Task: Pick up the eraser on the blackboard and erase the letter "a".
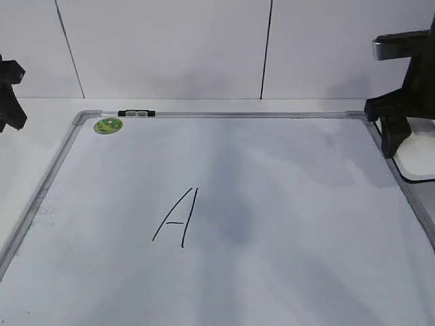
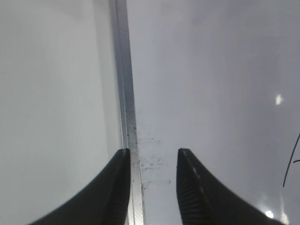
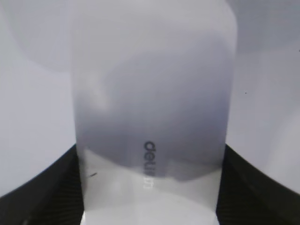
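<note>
so the blackboard (image 1: 285, 204) is lying flat and takes up most of the table (image 1: 41, 129), grey frame all round, green sticker (image 1: 108, 125) up in its far-left corner with a little black-and-white clip thing (image 1: 136, 113) on the far rail just beside it; the only writing i can make out in the exterior view is a big capital A (image 1: 175, 217) left of the middle; the small letter "a" doesn't show anywhere i can see, just grey smudgy patches.

the eraser (image 3: 152, 117) is off past the board's right rail near the far-right corner of the table; the right hand (image 3: 150, 187) has its black ribbed fingers (image 3: 255, 187) pressed against both long sides, so it's gripping it.

left hand (image 2: 152, 157) is over the board's left rail, fingers (image 2: 115, 192) spread apart with nothing between them; there are black specks on the board there.
</note>
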Available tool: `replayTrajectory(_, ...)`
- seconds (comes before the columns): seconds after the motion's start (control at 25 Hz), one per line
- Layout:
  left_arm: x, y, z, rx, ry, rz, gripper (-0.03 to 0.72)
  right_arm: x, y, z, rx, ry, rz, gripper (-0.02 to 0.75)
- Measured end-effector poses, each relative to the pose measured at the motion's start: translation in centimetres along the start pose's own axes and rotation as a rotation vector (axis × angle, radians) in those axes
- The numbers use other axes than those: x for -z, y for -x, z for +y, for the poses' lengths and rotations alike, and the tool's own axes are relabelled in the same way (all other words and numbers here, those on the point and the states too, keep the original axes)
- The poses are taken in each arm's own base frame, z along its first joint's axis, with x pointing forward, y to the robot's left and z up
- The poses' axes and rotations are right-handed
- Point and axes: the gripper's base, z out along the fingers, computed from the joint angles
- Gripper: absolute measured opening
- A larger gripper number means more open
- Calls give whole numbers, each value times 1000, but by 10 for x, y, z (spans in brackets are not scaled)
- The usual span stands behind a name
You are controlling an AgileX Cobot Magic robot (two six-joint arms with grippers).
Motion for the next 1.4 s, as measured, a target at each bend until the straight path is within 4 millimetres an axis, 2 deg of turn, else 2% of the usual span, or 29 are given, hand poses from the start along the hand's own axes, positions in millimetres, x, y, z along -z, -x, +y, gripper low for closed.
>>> replayTrajectory(0.2, 0, 0, 0, -2, 0, 0, 253, -14, 3, -12, -25, 49, 48, 561)
replayTrajectory(0.64, 0, 0, 0, -3, 0, 0, 253, -67, 20, 0, 4, 76, 139, 561)
replayTrajectory(0.96, -1, 0, -2, -9, -3, 3, 253, -78, 36, 3, 5, 78, 130, 561)
replayTrajectory(1.16, -3, -1, -12, -41, -9, 10, 253, -86, 38, 5, 9, 76, 146, 561)
replayTrajectory(1.4, -3, -2, -13, -49, -7, 14, 253, -88, 39, 2, 21, 50, 145, 561)
